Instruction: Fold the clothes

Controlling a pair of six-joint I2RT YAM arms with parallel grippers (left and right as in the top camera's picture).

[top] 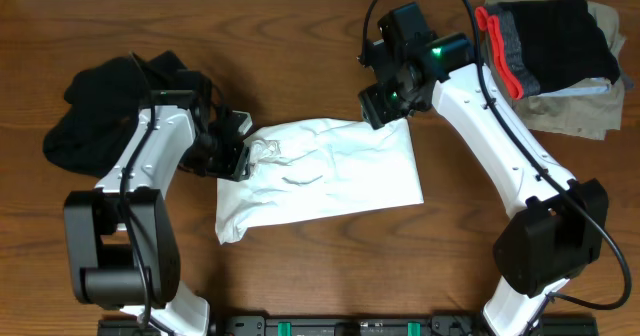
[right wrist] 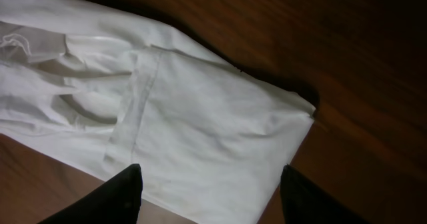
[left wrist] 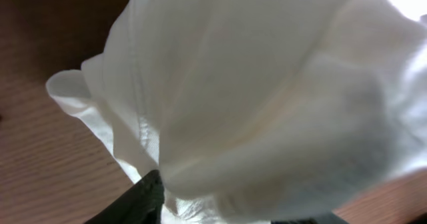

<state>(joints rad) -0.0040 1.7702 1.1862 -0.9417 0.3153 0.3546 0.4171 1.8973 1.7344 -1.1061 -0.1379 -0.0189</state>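
The white T-shirt [top: 330, 176] lies folded into a rough rectangle at the middle of the table. Its left end is bunched and crumpled. My left gripper [top: 245, 148] is at that bunched end. In the left wrist view the white cloth [left wrist: 267, 97] fills the frame and bulges over the gripper [left wrist: 213, 217], whose fingers [left wrist: 143, 201] stand apart round it. My right gripper [top: 385, 106] hovers open over the shirt's far right corner [right wrist: 200, 117], fingers [right wrist: 123, 197] wide and nothing between them. The black garment [top: 85, 116] lies heaped at the left, behind my left arm.
A pile of clothes sits at the far right corner: a grey garment with red-orange trim [top: 505, 41], a dark piece [top: 565, 41] on top and a khaki-olive one [top: 575, 116] beneath. Bare wooden table [top: 320, 266] lies in front of the shirt.
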